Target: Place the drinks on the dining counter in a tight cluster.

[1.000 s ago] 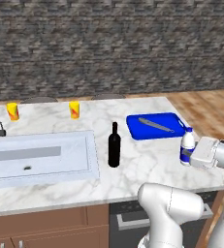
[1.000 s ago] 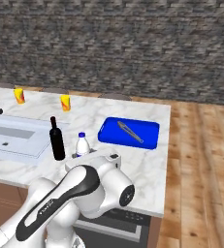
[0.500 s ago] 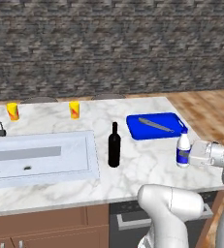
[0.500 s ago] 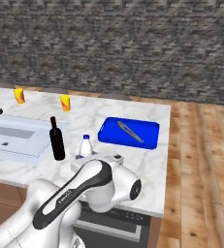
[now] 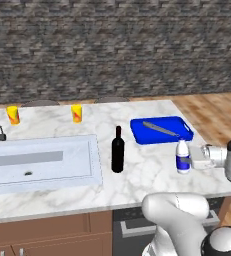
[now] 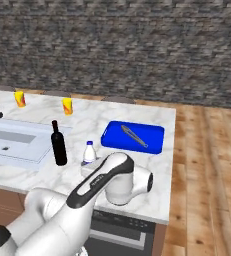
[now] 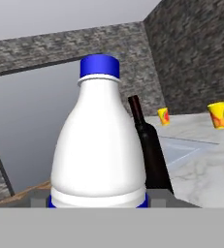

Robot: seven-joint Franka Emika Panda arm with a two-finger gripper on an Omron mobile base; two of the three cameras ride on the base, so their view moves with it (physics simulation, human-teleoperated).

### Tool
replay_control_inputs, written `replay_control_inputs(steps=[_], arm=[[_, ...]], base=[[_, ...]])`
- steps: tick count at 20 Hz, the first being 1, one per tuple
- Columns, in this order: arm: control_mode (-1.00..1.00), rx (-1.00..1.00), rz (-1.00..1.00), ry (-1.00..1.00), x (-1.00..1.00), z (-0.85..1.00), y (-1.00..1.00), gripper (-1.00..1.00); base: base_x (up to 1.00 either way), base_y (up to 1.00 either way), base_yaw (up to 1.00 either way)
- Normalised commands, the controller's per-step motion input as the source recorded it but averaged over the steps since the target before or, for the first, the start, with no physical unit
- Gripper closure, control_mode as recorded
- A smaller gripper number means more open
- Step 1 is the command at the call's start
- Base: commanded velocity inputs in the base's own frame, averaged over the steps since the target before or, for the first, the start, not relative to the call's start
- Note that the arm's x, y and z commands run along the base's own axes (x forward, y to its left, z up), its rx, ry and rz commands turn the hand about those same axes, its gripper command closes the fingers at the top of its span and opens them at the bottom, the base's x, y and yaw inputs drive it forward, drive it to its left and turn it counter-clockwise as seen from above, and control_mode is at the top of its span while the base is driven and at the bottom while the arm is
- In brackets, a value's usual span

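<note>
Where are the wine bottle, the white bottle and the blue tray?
wine bottle [image 5: 118, 159]: left base view, on its body.
white bottle [image 5: 183, 159]: left base view, on its label.
blue tray [image 6: 147, 146]: right base view, on its bare floor.

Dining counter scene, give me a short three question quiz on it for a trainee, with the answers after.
1. True or false: the white bottle lies on its side on the dining counter.
2. What sits between the fingers of the tool? A) a yellow cup B) the white bottle C) the wine bottle
3. Fill in: the metal utensil lies on the blue ____.

Key:
1. False. It stands upright, to the right of the wine bottle in the left base view.
2. B. The hand view has the white bottle close up between the fingers; the two yellow cups stand far back, near the sink.
3. Board.
</note>
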Motion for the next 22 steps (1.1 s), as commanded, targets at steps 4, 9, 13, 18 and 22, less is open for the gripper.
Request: replay_control_inputs(steps=[4, 9, 13, 18, 22], arm=[[-1.00, 0.14, 0.20, 0.00, 0.35, -0.19, 0.04, 1.00], [-1.00, 0.09, 0.12, 0.00, 0.30, -0.15, 0.15, 1.00], [-1.00, 0.00, 0.03, -0.02, 0.23, -0.15, 0.25, 1.00], [-1.00, 0.00, 0.00, -0.06, 0.15, -0.15, 0.21, 1.00], [-1.00, 0.00, 0.00, -0.11, 0.18, -0.16, 0.30, 1.00]], base=[[0.00, 0.00, 0.00], [0.00, 0.00, 0.00], [0.00, 0.00, 0.00], [0.00, 0.00, 0.00], [0.00, 0.00, 0.00]])
